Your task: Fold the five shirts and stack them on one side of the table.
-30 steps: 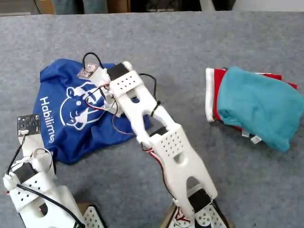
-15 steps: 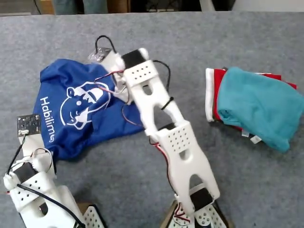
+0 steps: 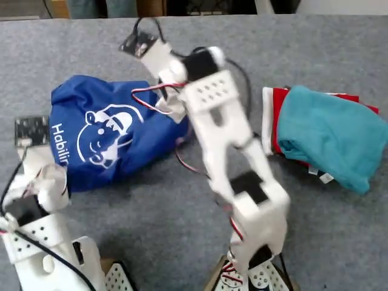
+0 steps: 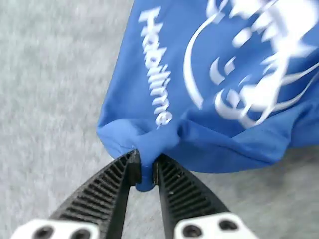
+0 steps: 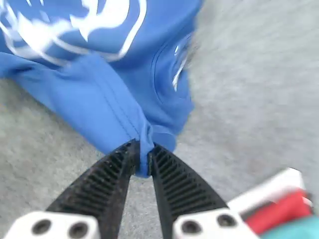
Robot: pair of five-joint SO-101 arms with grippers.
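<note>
High view: rumpled blue printed shirt point(image 3: 103, 139) stretches lengthwise between left gripper point(image 4: 144, 165) and right gripper point(image 5: 142, 152) (both clamped on bunched fabric).

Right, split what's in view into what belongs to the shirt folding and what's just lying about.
Job: blue fabric shirt with white print, pinched by left gripper and right gripper; folded teal shirt atop folded red shirt and white shirt.
Lying about: grey felt table cover.

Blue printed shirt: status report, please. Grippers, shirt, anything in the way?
Left gripper shut on blue printed shirt. Right gripper likewise. Red and teal shirts lie apart.
</note>
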